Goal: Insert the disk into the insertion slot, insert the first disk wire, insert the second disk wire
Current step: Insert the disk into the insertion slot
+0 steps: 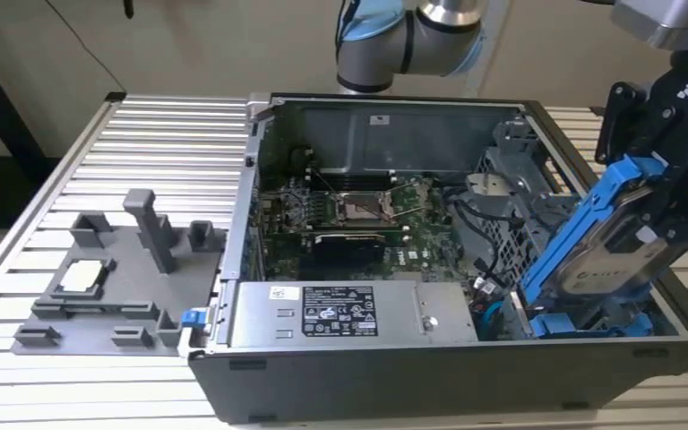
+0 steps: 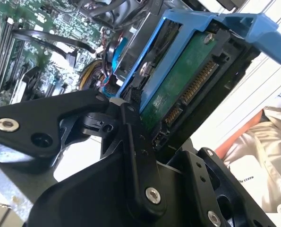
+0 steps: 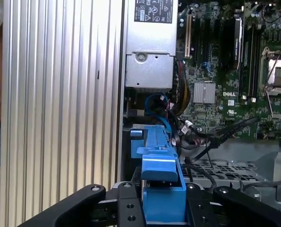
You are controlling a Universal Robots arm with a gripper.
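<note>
Well away from the jaws, at the exterior view's left, a grey fixture tray (image 1: pixel 93 296) lies on the slatted aluminium table (image 1: pixel 165 143). Nearer them sits the open computer case (image 1: pixel 440 381), its power-supply box (image 1: pixel 344 313) and motherboard (image 1: pixel 356 210) lying lower than the jaws. Just below the jaws stands the perforated cage holding the insertion slot (image 1: pixel 502 235). The jaws pinch the disk (image 1: pixel 613 260) by its blue carrier frame, with a black finger (image 3: pixel 126 210) on each side. The disk hangs steeply tilted, its lower end inside the case beside the cage. The arm (image 1: pixel 398 36) reaches from behind the case, wrist high, gripper (image 1: pixel 657 202) angled downward.
</note>
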